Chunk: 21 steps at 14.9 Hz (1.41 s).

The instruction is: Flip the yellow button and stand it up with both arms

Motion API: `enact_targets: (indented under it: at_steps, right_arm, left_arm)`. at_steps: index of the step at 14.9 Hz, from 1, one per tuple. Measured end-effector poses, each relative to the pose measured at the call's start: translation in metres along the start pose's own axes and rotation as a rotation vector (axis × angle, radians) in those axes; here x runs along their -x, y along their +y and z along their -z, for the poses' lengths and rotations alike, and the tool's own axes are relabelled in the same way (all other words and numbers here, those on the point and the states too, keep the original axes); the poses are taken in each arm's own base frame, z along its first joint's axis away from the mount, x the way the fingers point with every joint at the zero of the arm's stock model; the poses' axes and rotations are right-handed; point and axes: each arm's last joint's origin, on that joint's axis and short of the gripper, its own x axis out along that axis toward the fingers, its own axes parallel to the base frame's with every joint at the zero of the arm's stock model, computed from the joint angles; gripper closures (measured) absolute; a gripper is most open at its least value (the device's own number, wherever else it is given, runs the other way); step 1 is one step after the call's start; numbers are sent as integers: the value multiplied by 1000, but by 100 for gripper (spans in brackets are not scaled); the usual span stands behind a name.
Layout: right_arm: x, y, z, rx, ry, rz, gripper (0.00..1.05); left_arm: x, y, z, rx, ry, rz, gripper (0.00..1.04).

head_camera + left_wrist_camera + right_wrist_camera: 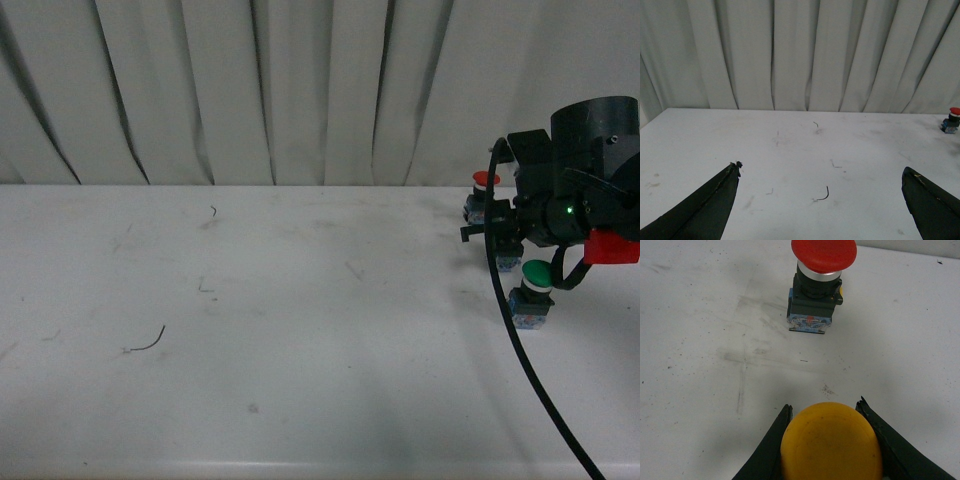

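Right hand (827, 440) clamped on yellow button (830, 442), cap toward wrist camera, above tabletop (300, 300) at far right near red button (820, 270). Left hand (820, 205) apart, empty, well left; you hold it still.

Red button (823, 270) ahead; table (250, 330) leftward open.

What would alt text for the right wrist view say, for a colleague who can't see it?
The right gripper has its two black fingers closed around the cap of the yellow button, close to the camera. Beyond it, apart from it, the red button stands on the scuffed white table.
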Motion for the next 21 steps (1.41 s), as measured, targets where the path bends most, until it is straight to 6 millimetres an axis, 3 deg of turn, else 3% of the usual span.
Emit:
enact_targets:
  at_steps: [4, 5, 10, 15, 17, 19, 21]
  right_arm:
    - [0, 0, 0, 0, 0, 0, 70]
    - [0, 0, 0, 0, 0, 0, 65]
    - [0, 0, -3, -1, -10, 0, 7]
    - [5, -4, -11, -22, -53, -22, 6]
    - [22, -10, -32, -44, -123, -32, 6]
    - [52, -17, -52, -68, -221, -50, 6]
    - [107, -24, -68, -110, -363, -95, 6]
  left_arm:
    - [0, 0, 0, 0, 0, 0, 7]
    - [0, 0, 0, 0, 0, 0, 7]
    - [0, 0, 0, 0, 0, 0, 7]
    - [0, 0, 0, 0, 0, 0, 7]
    - [0, 0, 0, 0, 0, 0, 7]
    - [0, 0, 0, 0, 0, 0, 7]
    - [0, 0, 0, 0, 0, 0, 7]
